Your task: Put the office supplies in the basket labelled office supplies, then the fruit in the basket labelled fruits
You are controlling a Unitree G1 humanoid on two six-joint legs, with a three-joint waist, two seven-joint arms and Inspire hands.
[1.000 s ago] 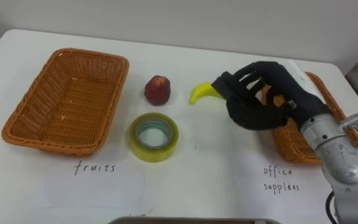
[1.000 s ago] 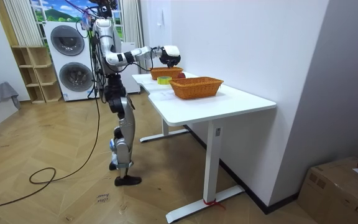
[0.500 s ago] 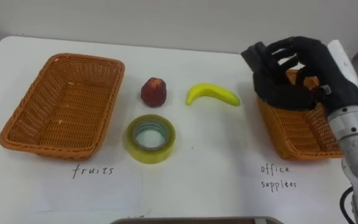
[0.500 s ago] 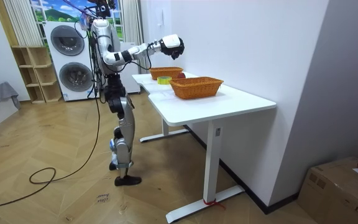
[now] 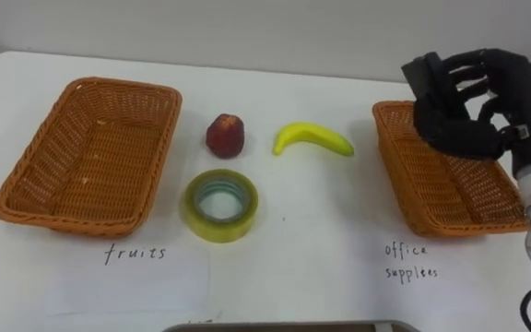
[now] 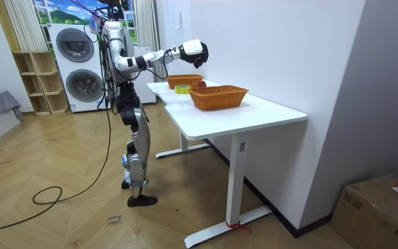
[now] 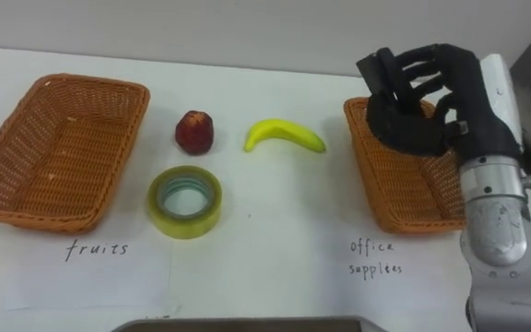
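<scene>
Right hand [image 5: 464,115] hovers over office basket [image 5: 436,189], likely clearing its rim; fingers closed on a black item. Banana [image 5: 313,140], apple [image 5: 225,135], tape [image 5: 219,204] left of fingertips.

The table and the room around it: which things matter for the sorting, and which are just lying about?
For the job: apple, banana, tape roll, fruit basket, office basket, right hand, black item in it.
Just lying about: washing machines, wooden shelf, cardboard box.
</scene>
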